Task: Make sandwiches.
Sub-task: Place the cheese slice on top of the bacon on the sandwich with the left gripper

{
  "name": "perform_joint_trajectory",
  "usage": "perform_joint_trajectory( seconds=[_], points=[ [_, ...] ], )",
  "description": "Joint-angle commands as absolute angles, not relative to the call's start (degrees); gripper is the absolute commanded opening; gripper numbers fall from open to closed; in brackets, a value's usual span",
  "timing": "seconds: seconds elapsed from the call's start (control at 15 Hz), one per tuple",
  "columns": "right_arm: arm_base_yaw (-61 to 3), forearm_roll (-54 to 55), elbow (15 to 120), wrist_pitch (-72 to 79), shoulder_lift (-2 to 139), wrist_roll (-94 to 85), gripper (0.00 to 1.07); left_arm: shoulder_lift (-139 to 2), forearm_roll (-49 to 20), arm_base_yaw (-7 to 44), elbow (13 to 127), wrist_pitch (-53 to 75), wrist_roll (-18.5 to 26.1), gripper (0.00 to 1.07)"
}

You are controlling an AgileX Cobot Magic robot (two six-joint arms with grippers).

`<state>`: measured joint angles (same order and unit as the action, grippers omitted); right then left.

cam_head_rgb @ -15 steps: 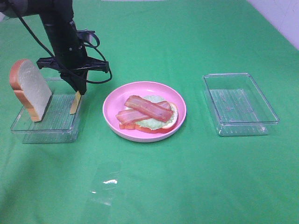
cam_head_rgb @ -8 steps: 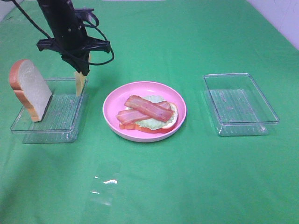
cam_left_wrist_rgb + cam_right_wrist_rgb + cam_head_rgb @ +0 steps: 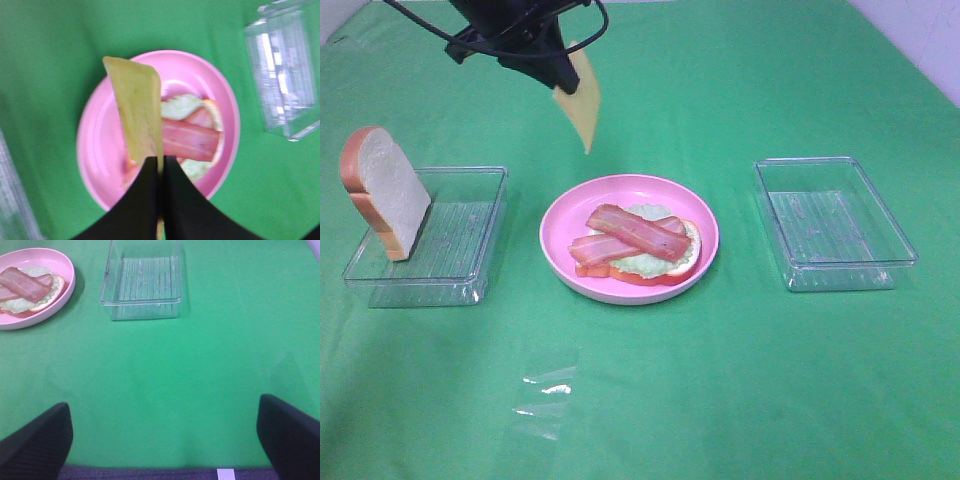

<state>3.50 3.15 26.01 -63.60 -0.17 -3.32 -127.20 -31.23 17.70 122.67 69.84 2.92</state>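
Up out of the left tray (image 3: 460, 245) since a second ago, the left gripper (image 3: 563, 82) is clamped on the cheese slice (image 3: 582, 108), which dangles in the air behind the pink plate (image 3: 558, 215). One bread slice (image 3: 388, 190) leans at that tray's left end. On the plate lies the half-built sandwich (image 3: 640, 245): bread, lettuce, two bacon strips. Further right sits the right tray (image 3: 835, 225). The right gripper (image 3: 164, 440) hangs wide apart, holding nothing.

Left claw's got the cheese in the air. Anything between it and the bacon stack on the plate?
Nothing visible. The cheese slice hangs from the left claw in open air by the pink plate; the bacon lies uncovered. The tray with the bread slice stands aside.
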Motion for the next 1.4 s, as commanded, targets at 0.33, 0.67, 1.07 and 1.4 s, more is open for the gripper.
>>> perform_joint_trajectory(
  seconds=[0.33, 0.67, 1.07, 1.4],
  points=[
    [3.5, 3.27, 25.95, -63.48, -1.95, -3.09, 0.96, -134.47, -44.69, 21.31, 122.73, 75.4, 10.37, 0.0],
    [3.5, 3.27, 25.95, -63.48, -1.95, -3.09, 0.96, -140.32, -45.03, 25.73, 122.73, 75.52, 11.52, 0.0],
    [3.5, 3.27, 25.95, -63.48, -1.95, -3.09, 0.96, -142.61, -41.83, 26.41, 122.73, 75.52, 11.4, 0.0],
    [3.5, 3.27, 25.95, -63.48, -1.95, -3.09, 0.96, -142.09, -29.05, 26.41, 122.73, 75.52, 6.3, 0.0]
  ],
)
